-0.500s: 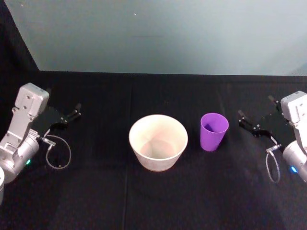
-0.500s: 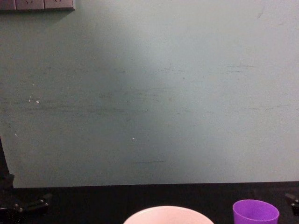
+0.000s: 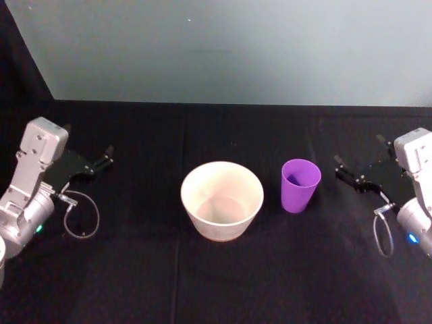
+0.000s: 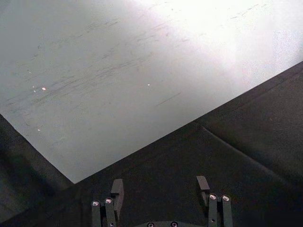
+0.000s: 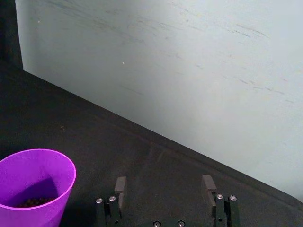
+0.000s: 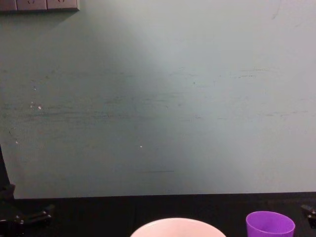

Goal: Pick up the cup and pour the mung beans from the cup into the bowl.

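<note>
1. The bowl [image 3: 217, 231] stands upright on the black table [image 3: 202, 290]. It is the item nearest the robot and sits midway between the two arms. Its pale inside faces up toward the head view.

2. The cup [image 3: 300, 185] stands upright on the table just right of the bowl and slightly farther back. A narrow strip of table separates the two, so they do not touch. In the right wrist view, a shallow layer of dark beans [image 5: 32, 202] lies at the bottom of the cup.

3. The right gripper [image 3: 357, 149] is right of the bowl, beyond the cup and a little farther back. It is near the cup but clear of it. Its fingers are spread apart with nothing between them. In the right wrist view, the cup sits off to one side of the finger gap, not inside it.

4. The left gripper [image 3: 108, 155] is well left of the bowl, at about the same depth as the right gripper. Its fingers are spread apart and grip nothing.

5. A grey-green wall [image 3: 236, 47] rises behind the bowl at the far edge of the table.
</note>
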You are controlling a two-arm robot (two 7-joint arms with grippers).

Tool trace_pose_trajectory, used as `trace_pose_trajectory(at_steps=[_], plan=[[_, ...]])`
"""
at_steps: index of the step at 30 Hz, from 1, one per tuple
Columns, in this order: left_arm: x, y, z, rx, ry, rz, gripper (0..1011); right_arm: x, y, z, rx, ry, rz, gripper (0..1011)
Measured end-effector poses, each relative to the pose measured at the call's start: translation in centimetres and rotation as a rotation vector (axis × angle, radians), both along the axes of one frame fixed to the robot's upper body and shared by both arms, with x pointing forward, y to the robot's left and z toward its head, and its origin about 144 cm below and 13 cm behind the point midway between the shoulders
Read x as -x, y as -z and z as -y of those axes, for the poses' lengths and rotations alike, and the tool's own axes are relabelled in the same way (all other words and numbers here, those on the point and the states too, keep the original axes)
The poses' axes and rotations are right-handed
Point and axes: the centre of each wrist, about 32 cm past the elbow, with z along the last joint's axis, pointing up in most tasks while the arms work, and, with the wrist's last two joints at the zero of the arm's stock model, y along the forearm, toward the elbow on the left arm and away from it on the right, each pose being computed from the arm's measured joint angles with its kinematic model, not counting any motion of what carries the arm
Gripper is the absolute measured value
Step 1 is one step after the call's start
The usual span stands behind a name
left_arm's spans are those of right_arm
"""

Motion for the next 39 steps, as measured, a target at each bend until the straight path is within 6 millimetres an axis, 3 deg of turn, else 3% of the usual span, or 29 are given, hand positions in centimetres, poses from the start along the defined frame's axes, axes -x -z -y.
trace_pose_trajectory(at_steps=[39], plan=[[0.00,0.00,0.00,0.000,0.000,0.000,1000,0.00,0.00,0.00,0.000,0.000,0.000,1003]])
